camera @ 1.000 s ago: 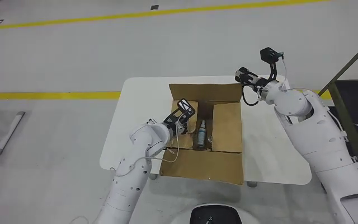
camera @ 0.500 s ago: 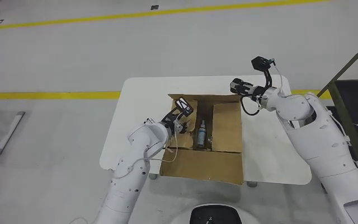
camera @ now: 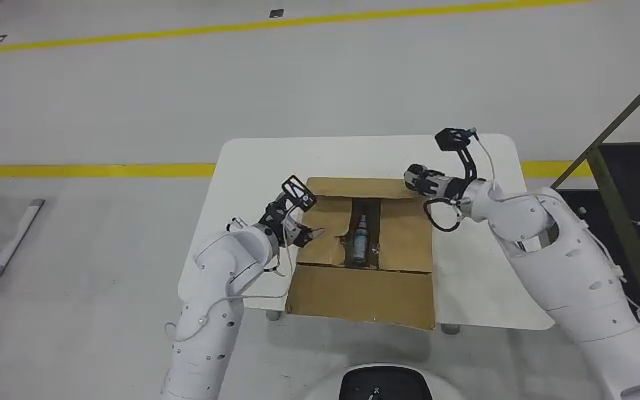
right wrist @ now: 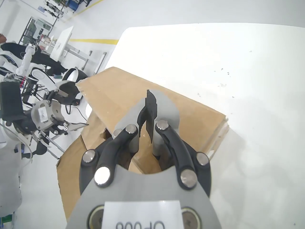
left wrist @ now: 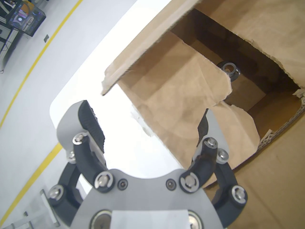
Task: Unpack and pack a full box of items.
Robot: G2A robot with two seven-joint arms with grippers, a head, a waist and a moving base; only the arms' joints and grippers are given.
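Left gripper (left wrist: 145,117), fingers apart, is straddling the brown cardboard box's (camera: 360,295) torn left flap (left wrist: 181,101); right gripper (right wrist: 148,110), fingers together, is hovering over its far-edge flap (right wrist: 124,91).

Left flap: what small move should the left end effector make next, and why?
Probably back away from the left flap, as it already lies folded in: the open left end effector frames its outer edge, while the shut right end effector sits over the far flap.

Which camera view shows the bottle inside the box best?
The top view: the bottle shows full length between the box flaps. The left wrist view catches its cap past a torn flap; in the right wrist view, a cardboard flap covers it.
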